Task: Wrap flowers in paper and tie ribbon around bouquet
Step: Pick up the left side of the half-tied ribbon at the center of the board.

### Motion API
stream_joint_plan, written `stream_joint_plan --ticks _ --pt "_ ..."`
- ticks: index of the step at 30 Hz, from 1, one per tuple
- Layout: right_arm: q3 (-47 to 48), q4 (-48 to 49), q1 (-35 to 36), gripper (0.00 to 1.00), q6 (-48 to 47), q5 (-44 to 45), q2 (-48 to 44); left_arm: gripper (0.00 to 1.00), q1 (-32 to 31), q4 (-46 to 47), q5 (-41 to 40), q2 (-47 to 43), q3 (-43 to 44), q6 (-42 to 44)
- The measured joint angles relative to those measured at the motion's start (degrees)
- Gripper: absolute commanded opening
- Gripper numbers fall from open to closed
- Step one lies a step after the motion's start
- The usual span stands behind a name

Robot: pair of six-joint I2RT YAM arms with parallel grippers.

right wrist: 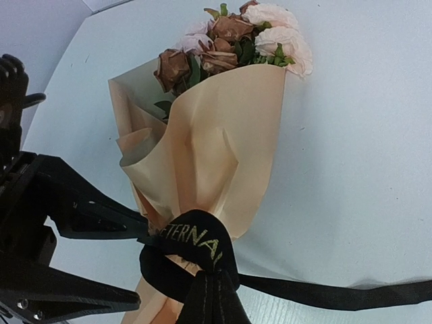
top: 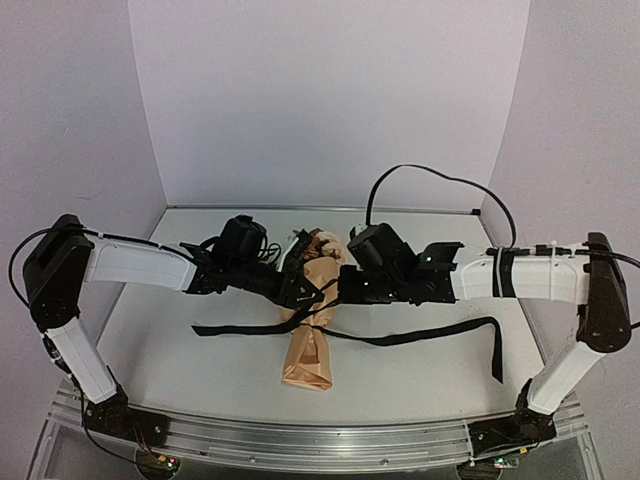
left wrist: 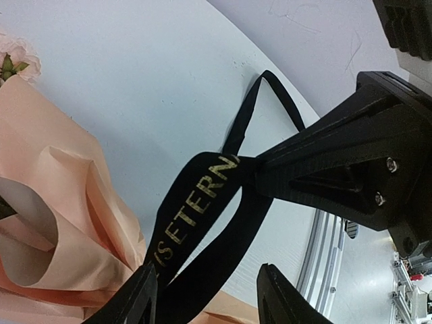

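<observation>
1. Presently the right gripper [right wrist: 214, 290] has its jaws pressed together, pinching the ribbon [left wrist: 196, 196] just beside the knot.
2. Left gripper [left wrist: 209, 273]: jaws spread. A length of ribbon with gold lettering passes between the two fingers. In the right wrist view the upper finger's tip reaches the ribbon loop; whether it actually touches cannot be told.
3. The two grippers face each other across the knot, close together, left one on the left side of the bouquet [right wrist: 202, 155] and right one on the right.
4. Ribbon is cinched around the narrow waist of the bouquet. One tail lies flat on the table [top: 200, 370] to the left, and the longer one trails right and bends toward the near edge.
5. Bouquet lies on its side mid-table, its narrow end toward the arm bases.
6. Flowers [right wrist: 229, 34], cream, pink and brown, show at the wide far end above the tan paper [right wrist: 209, 135], which is folded into a cone around them.
</observation>
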Motion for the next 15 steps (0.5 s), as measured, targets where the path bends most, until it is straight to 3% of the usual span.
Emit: stream_joint_plan --ticks 15 --pt "-1.3 2.9 0.0 0.0 3.2 -0.4 0.0 0.47 -3.1 -0.5 -3.9 2.8 0.0 1.6"
